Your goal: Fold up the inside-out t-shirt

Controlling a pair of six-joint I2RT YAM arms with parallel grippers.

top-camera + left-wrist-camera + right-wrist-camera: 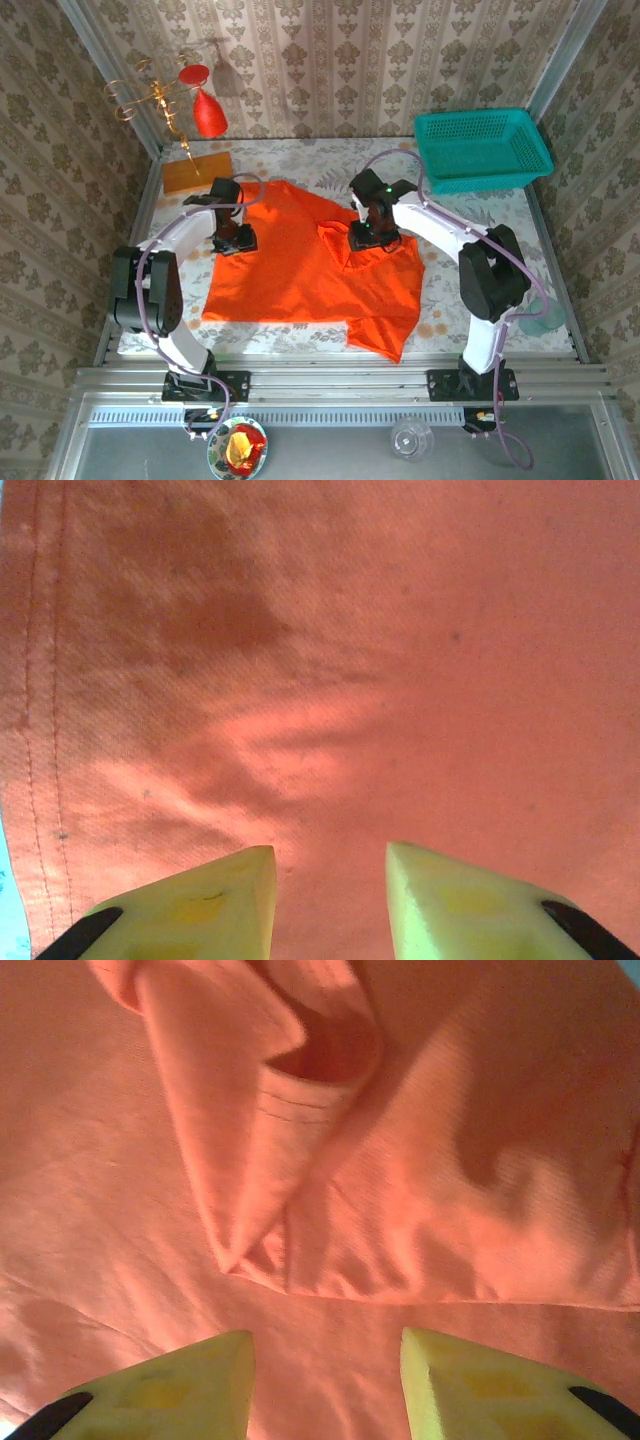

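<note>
Right claw (325, 1338) jaws apart over folded-in sleeve (290, 1110), gripping nothing; left claw (330, 852) open too, low over cloth. T-shirt (290, 275) spread mid-table (320, 160). I judge side fold not in hand; next needs firm pinch on outer edge

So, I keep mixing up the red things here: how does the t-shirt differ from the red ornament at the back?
The t-shirt is soft orange-red cloth lying on the table; the ornament is a deeper red teardrop on a gold stand at the far-left corner. The t-shirt is far larger and creased; the ornament is smooth. Both are reddish.
</note>
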